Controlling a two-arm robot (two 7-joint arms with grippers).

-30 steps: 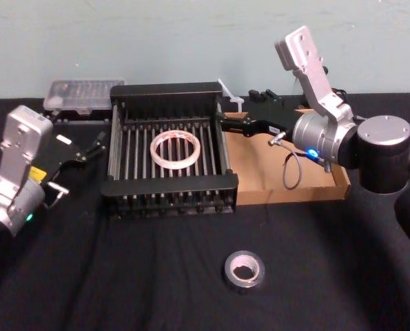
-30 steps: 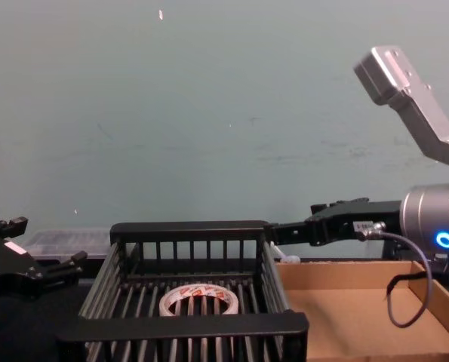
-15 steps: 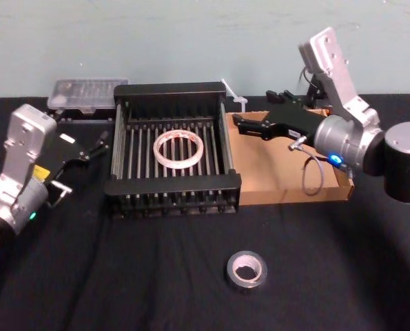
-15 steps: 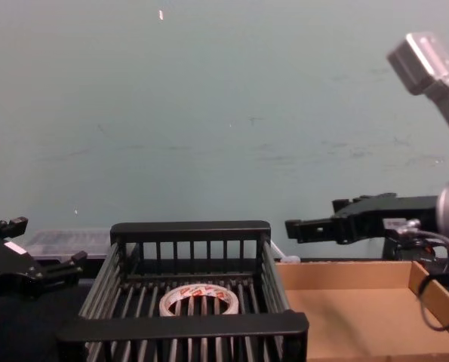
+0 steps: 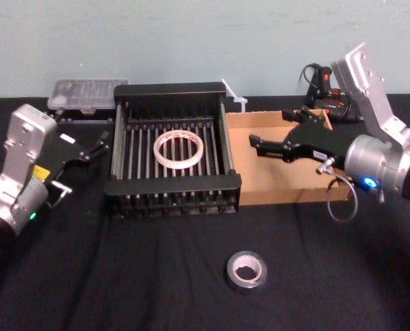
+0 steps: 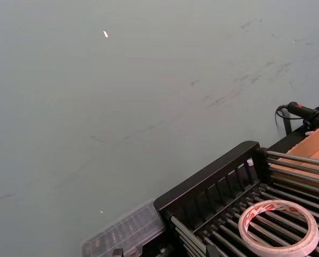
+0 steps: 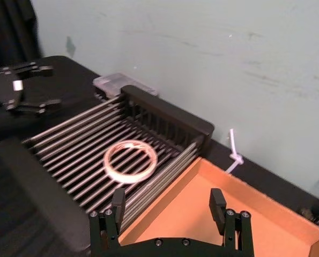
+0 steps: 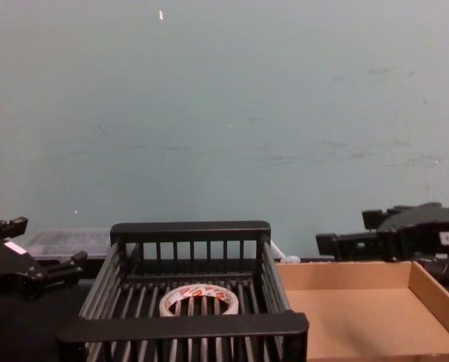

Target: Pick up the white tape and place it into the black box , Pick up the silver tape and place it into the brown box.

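The white tape [image 5: 158, 153] [image 8: 171, 302] [image 7: 108, 160] [image 6: 246, 229] lies flat on the slatted floor of the black box [image 5: 173, 184] [image 8: 182, 326] [image 7: 170, 115] [image 6: 207, 179]. The silver tape [image 5: 244, 284] lies alone on the black cloth, near the table's front, in front of both boxes. My right gripper [image 5: 256, 146] [image 7: 168, 199] [image 8: 326, 245] hovers open above the brown box [image 5: 273, 179] [image 8: 345, 317] [image 7: 191, 206], holding nothing. My left gripper [image 5: 86, 163] [image 7: 33, 85] rests open to the left of the black box.
A clear plastic case [image 5: 87, 93] [image 8: 66, 241] sits behind the black box at the back left. A white zip tie [image 5: 233, 96] [image 7: 234, 152] pokes up behind the boxes. A black cable [image 5: 318, 76] stands at the back right. The wall is close behind.
My right arm has pulled back to the right, from the black box's right rim to over the brown box, staying open. The left arm and both tapes have not moved.
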